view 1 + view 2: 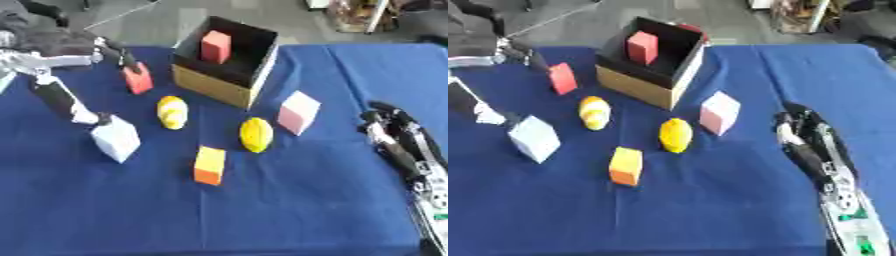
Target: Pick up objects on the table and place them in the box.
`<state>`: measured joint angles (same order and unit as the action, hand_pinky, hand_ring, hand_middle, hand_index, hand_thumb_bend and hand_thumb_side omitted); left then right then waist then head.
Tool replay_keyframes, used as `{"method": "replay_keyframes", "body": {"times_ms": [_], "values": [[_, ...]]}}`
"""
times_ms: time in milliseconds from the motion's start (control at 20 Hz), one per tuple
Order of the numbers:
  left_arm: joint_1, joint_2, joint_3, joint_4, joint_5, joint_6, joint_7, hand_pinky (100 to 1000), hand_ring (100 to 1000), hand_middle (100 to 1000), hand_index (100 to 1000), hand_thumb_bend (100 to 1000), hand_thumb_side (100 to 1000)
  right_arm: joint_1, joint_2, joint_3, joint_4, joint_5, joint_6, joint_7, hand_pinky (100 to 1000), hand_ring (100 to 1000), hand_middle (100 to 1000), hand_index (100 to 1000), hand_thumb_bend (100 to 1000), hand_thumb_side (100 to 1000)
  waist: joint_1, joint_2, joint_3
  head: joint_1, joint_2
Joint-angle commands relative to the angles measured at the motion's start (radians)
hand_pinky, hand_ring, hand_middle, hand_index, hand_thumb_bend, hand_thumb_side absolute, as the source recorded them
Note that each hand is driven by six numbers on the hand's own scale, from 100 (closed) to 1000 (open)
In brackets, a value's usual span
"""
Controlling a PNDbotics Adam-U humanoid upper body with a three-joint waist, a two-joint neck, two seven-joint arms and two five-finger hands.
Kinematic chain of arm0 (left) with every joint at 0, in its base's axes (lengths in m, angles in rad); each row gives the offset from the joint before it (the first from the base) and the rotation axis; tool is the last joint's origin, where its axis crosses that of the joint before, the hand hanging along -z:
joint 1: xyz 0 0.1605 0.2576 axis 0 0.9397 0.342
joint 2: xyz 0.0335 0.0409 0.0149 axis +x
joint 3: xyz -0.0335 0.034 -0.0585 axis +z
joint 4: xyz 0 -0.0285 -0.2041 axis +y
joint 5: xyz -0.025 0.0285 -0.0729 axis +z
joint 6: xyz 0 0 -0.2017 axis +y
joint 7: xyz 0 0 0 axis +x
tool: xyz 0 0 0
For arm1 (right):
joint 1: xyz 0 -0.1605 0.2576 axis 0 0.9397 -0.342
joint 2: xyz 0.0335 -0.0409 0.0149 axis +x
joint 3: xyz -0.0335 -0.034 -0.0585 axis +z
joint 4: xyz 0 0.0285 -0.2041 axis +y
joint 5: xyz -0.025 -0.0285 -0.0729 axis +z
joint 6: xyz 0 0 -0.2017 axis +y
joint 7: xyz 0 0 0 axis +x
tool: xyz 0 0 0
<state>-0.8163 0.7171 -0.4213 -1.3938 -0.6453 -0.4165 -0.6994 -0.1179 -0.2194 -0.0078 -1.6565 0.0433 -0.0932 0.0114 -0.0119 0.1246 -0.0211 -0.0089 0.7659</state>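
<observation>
A: Right, nearest first. On the blue-covered bench (289, 210), the orange block (210, 165) stands closest to the near edge, about midway between left and right sides.

B: And the right robot hand (802, 137)?

A: Hovers by the bench's right edge, fingers relaxed and pointing away, holding nothing, well apart from every object.

B: Next row back?

A: White cube (115, 138) toward the left edge. Yellow rounded object (256, 134) just beyond the orange block and to its right. Pink cube (298, 112) near it, further right. A second yellow rounded object (172, 112) lies between the white cube and the box.

B: Left robot hand (118, 52)?

A: Comes in from the far left corner. Its fingers hang open above a red block (137, 79), which stands upright just left of the box. A white-tipped finger (85, 116) of the same hand reaches down beside the white cube; contact, cannot tell.

B: The box?

A: Cardboard box (210, 86), black inside, sits toward the far edge, open top. Another red block (215, 46) already stands inside it, against the far wall.
</observation>
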Motion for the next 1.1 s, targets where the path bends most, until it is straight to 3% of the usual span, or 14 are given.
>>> {"method": "replay_keyframes", "body": {"times_ms": [50,700,900,1100], "values": [[-0.036,-0.031,-0.008,0.099,-0.103,-0.13,-0.064,835,798,804,890,583,232,-0.007,-0.025,-0.002,-0.01,0.005,-0.001,0.0,735,622,650,821,100,410,0.014,-0.026,-0.003,-0.012,0.004],[-0.038,-0.115,0.025,0.311,-0.314,-0.226,0.024,843,811,818,900,606,229,-0.009,-0.02,0.002,-0.008,0.003,-0.001,0.004,735,622,651,821,100,409,0.01,-0.026,-0.002,-0.027,0.004],[-0.037,-0.114,0.044,0.328,-0.315,-0.239,0.009,846,815,821,900,578,228,-0.009,-0.021,0.0,-0.007,0.003,0.0,0.002,736,622,652,821,100,408,0.008,-0.025,-0.003,-0.03,0.004],[-0.037,-0.082,0.072,0.274,-0.251,-0.218,0.006,848,815,821,901,559,223,-0.008,-0.021,-0.001,-0.006,0.003,0.0,0.0,735,622,652,821,100,409,0.009,-0.025,-0.001,-0.035,0.004]]}}
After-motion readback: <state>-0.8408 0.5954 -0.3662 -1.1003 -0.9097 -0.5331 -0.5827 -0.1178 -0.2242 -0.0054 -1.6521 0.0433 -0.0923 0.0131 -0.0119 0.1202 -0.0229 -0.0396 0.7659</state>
